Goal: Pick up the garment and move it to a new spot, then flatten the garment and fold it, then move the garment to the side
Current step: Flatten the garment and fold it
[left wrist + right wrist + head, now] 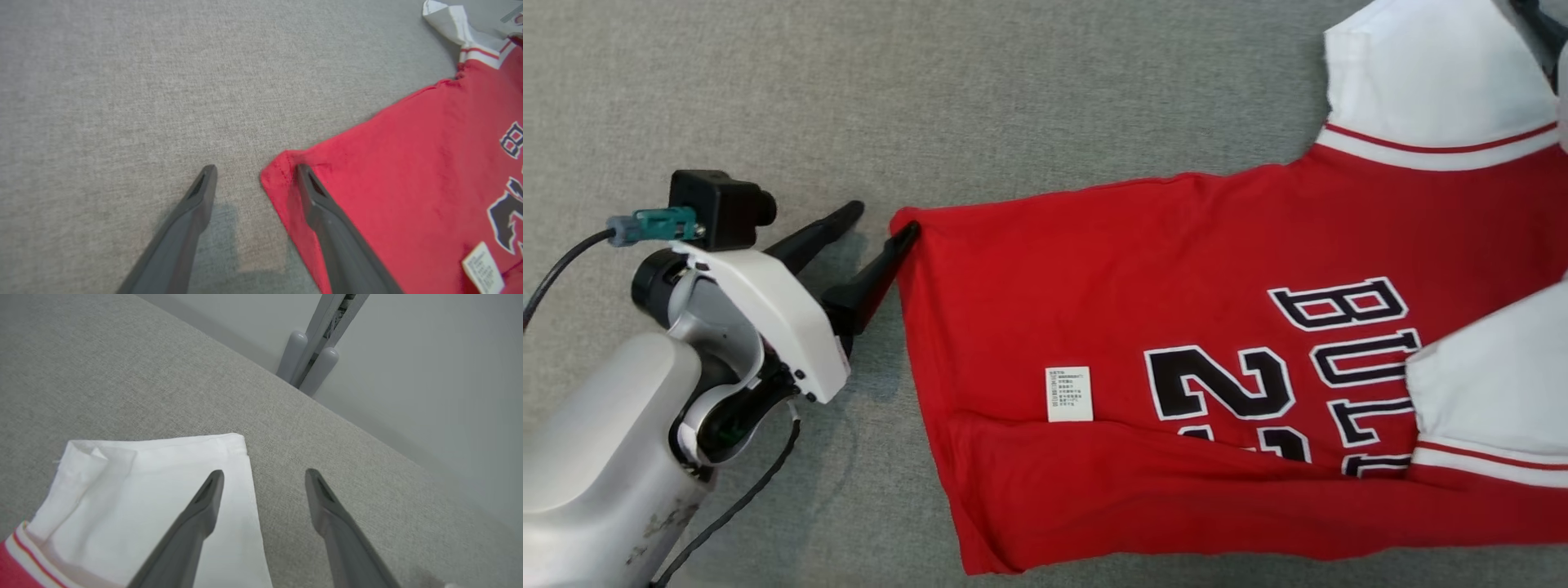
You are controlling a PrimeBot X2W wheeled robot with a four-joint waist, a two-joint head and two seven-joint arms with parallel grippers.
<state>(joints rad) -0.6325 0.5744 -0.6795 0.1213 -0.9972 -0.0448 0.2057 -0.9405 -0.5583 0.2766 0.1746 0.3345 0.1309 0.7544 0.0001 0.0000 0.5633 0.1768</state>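
Left gripper (pixel 256 167), fingers apart, straddled the jersey (pixel 1094 327) hem corner at nine o'clock.
Jersey lay flat toward three; right gripper (pixel 264 471), likewise apart, straddled the sleeve (pixel 143 490) edge at one. Both probably needed deeper bites before closing.

The left gripper (pixel 256 168) is wide open. One finger is over the corner of the red shirt (pixel 400 175), the other over the gray cloth top (pixel 122 102).
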